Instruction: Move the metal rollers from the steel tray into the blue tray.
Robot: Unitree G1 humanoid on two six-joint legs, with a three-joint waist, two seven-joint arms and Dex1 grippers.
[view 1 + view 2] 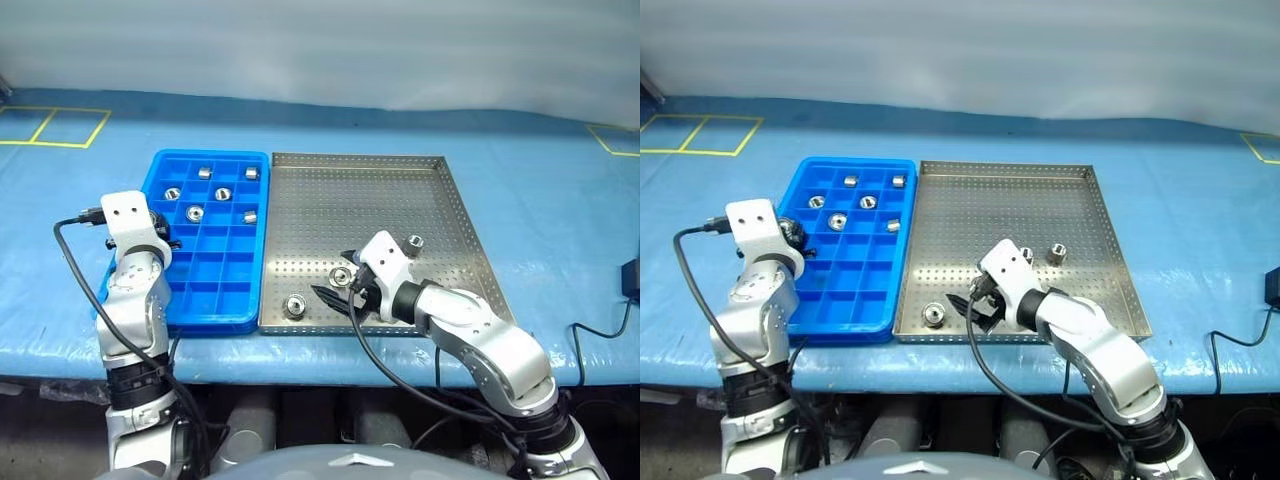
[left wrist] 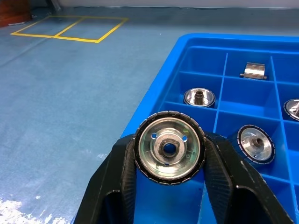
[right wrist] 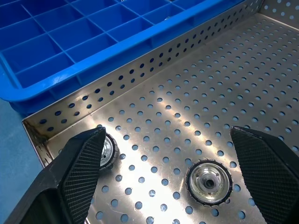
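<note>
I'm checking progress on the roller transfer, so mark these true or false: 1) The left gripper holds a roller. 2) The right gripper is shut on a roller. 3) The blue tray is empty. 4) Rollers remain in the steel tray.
1) True: the left gripper holds a metal roller over the blue tray edge.
2) False: the right gripper is open, with a roller lying between its fingers.
3) False: several rollers sit in its compartments, one at.
4) True: the steel tray holds at least three, including.
</note>
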